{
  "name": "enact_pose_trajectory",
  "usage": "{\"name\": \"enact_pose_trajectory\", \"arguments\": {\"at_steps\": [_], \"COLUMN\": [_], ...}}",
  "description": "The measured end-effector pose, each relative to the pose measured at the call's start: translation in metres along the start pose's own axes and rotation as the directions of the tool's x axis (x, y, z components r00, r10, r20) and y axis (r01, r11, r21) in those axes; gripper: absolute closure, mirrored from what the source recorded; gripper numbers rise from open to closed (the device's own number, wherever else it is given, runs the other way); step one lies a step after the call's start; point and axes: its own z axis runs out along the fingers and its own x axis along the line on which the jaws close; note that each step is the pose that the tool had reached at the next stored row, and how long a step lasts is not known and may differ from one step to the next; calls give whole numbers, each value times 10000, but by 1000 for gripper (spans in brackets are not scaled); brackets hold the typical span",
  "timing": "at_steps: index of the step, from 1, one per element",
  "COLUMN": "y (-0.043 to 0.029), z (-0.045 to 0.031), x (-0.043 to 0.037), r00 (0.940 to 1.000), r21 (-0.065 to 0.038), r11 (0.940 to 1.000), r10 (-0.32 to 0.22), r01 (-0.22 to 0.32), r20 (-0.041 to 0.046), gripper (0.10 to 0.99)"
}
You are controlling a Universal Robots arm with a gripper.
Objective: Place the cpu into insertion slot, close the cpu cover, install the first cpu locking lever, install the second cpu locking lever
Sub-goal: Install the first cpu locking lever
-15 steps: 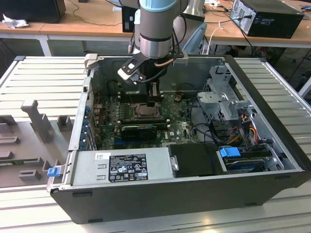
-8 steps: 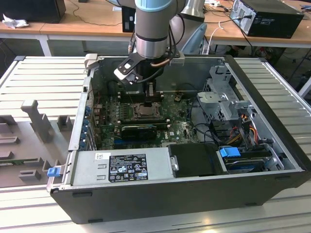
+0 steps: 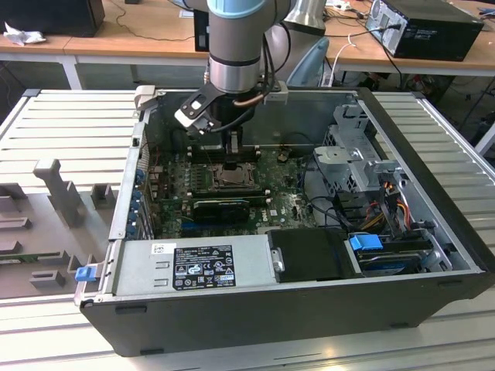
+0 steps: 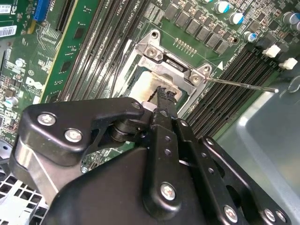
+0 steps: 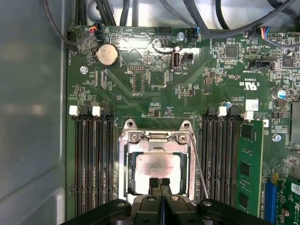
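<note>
**Pincer shut at the edge of the seated cpu**

Pincer (image 5: 159, 183) fingertips press together, gripping nothing, right at one edge of the cpu (image 5: 157, 165). That chip lies in the insertion slot (image 5: 132, 161), framed by the cpu cover (image 5: 124, 168). Beyond, a thin locking lever (image 5: 199, 164) slants alongside.

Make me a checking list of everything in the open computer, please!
Surface: green circuit board inside an open case.
Job's things: cpu lies in the window of the cpu cover; thin lever juts out beside it.
Clutter: memory slots, a green memory module, a coin battery, drive bays.
Grippers: hand shut, tips at the cpu's edge.
Cables: black cables along the board's edge.
Surroundings: grey blocks on the ribbed table; desks behind.
</note>
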Motion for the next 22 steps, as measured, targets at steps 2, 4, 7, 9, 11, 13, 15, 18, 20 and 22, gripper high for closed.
{"name": "enact_pose_trajectory", "arguments": {"at_steps": [2,4,7,9,11,13,15,18,20,22], "y": [-1,-1,-1,-1,-1,-2,-1,-2,-2,-2], "z": [-13,-17,-37,-55,-74,-92,-101,-123,-146,-170], "x": [0,0,0,-1,-1,-1,-1,-2,-2,-3], "r00": [10000,10000,10000,10000,10000,10000,10000,10000,10000,10000], "r21": [-1,-2,-1,-1,-2,-1,-2,-1,-1,-1], "r11": [10000,10000,10000,10000,10000,10000,10000,10000,10000,10000], "r10": [0,1,1,1,1,1,1,1,1,1], "r01": [0,-1,-1,-1,-1,-1,-1,-1,-1,-1], "r20": [-2,-3,-1,-1,-2,-2,-3,-2,-1,-2], "gripper": [980,980,980,980,980,980,980,980,980,980]}}
